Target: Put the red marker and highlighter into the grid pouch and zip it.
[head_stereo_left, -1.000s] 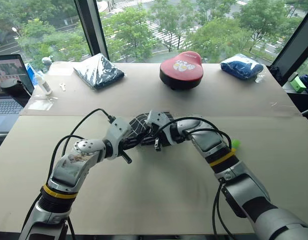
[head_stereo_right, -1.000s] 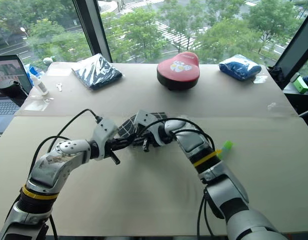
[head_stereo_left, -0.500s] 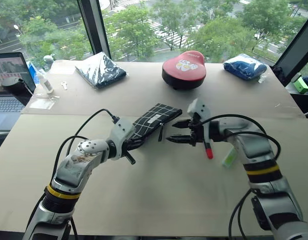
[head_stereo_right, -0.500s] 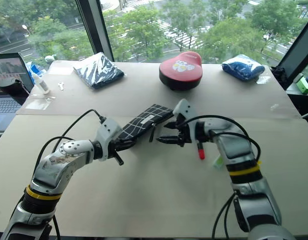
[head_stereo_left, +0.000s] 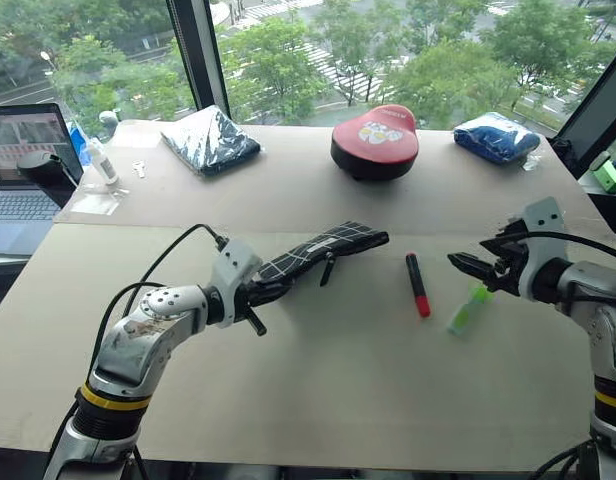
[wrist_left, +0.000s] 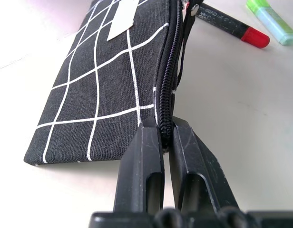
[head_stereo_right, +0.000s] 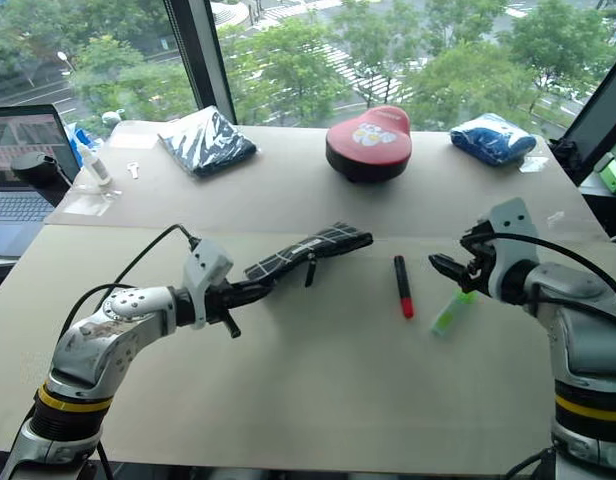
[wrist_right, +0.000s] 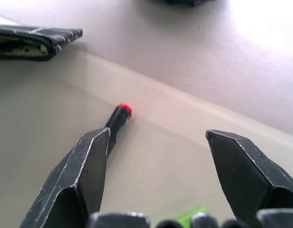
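Grid pouch [head_stereo_left: 323, 249]: black fabric with white grid lines and a small white label, lay near the middle of the beige table [head_stereo_left: 318, 400], its near end raised and pinched along the zipper edge by the left gripper [wrist_left: 166, 142], whose 2 black fingers were pressed together on the fabric; the zip pull [head_stereo_left: 327, 270] hung loose near the pouch's far end. Red marker [head_stereo_left: 417, 284]: half black, half red, lay flat on the table just right of the pouch, apart from it. Highlighter [head_stereo_left: 468, 309]: pale green with a bright green cap, lay flat to the right of the marker, not touching it. Right gripper [head_stereo_left: 475, 264]: fingers spread wide and holding nothing, hung above the table beside the highlighter. Far side of the table: 1 red dome-shaped case [head_stereo_left: 376, 142], 2 dark blue plastic-wrapped bundles [head_stereo_left: 211, 140] [head_stereo_left: 496, 136], 1 small bottle [head_stereo_left: 101, 162]. Laptop [head_stereo_left: 23, 165] stood off the table's left edge.
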Controlling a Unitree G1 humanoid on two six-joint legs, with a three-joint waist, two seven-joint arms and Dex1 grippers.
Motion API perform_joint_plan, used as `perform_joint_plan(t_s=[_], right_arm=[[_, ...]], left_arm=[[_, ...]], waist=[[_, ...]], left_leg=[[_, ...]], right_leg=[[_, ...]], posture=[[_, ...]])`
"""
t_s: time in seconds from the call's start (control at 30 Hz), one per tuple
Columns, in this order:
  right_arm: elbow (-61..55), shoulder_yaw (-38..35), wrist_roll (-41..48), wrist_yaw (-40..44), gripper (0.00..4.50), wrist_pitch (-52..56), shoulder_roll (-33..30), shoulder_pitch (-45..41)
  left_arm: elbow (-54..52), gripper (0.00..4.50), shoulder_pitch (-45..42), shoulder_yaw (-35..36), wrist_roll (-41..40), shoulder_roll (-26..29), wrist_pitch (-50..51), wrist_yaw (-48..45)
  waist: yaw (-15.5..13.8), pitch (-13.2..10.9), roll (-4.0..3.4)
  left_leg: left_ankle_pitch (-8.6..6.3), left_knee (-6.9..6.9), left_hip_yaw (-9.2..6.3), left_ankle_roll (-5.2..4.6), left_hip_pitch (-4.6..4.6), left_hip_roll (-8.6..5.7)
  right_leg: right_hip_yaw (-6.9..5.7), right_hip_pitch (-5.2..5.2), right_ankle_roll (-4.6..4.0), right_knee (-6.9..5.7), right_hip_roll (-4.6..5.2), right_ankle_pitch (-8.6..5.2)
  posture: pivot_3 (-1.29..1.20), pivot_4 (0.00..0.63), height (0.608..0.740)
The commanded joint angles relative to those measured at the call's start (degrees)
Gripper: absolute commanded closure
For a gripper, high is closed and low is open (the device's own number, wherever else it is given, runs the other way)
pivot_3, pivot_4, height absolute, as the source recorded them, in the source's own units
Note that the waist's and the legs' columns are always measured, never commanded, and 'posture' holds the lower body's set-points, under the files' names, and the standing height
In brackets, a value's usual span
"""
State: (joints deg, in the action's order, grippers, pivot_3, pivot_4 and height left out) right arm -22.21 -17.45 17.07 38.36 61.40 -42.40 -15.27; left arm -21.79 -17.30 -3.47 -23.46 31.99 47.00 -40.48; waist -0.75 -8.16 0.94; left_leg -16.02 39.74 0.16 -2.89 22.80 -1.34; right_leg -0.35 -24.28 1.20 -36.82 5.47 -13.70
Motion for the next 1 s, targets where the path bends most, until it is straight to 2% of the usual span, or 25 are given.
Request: perform_joint_plan(t_s=[0.03, 0.2, 0.33, 0.47, 1.0], right_arm=[[-2.8, -3.7, -1.5, -5.7, 0.88, 5.4, -1.2, 1.3], [-8.6, -5.3, -3.1, -14.3, 0.88, 13.8, 4.1, 3.4], [-12.4, -8.3, -5.9, -22.1, 0.88, 22.1, 12.1, 0.3], [-16.5, -7.0, -7.3, -26.3, 0.88, 26.7, 18.4, -1.3], [-14.8, -3.3, -10.1, -31.8, 0.88, 25.4, 24.4, -0.9]], left_arm=[[-0.6, 4.5, -0.1, 0.9, -0.3, 0.8, -2.3, -0.7], [0.4, 4.5, -0.5, 0.6, -0.3, 0.6, -3.1, -1.1], [1.6, 4.5, -0.9, -0.4, -0.2, 0.3, -4.0, -1.8], [3.1, 4.5, -1.8, -1.0, 0.1, -0.6, -4.9, -1.8], [2.3, 4.5, -0.8, -0.9, -0.2, -2.1, -4.6, -0.2]], waist=[[0.0, 0.0, 0.0], [0.0, 0.0, 0.0], [0.2, 0.0, 0.0], [0.1, 0.0, -0.01], [0.4, 0.0, -0.01]], left_leg=[[0.0, 0.01, 0.04, -0.01, -0.01, -0.02], [0.01, 0.07, 0.07, -0.05, -0.01, -0.03], [0.01, 0.06, 0.08, -0.05, -0.02, 0.03], [0.01, 0.09, 0.1, -0.05, -0.04, -0.03], [0.02, 0.08, 0.11, -0.04, -0.1, -0.1]], right_leg=[[0.01, 0.01, 0.0, -0.01, 0.01, 0.0], [-0.08, 0.03, 0.0, 0.0, -0.04, 0.0], [-0.07, 0.0, 0.0, -0.08, -0.14, 0.0], [-0.13, 0.0, 0.01, -0.12, -0.14, 0.0], [-0.14, 0.01, 0.01, -0.17, -0.23, 0.0]], posture=[[0.0, 0.15, 0.74], [0.0, 0.15, 0.74], [0.0, 0.15, 0.74], [0.0, 0.15, 0.74], [0.0, 0.15, 0.74]])
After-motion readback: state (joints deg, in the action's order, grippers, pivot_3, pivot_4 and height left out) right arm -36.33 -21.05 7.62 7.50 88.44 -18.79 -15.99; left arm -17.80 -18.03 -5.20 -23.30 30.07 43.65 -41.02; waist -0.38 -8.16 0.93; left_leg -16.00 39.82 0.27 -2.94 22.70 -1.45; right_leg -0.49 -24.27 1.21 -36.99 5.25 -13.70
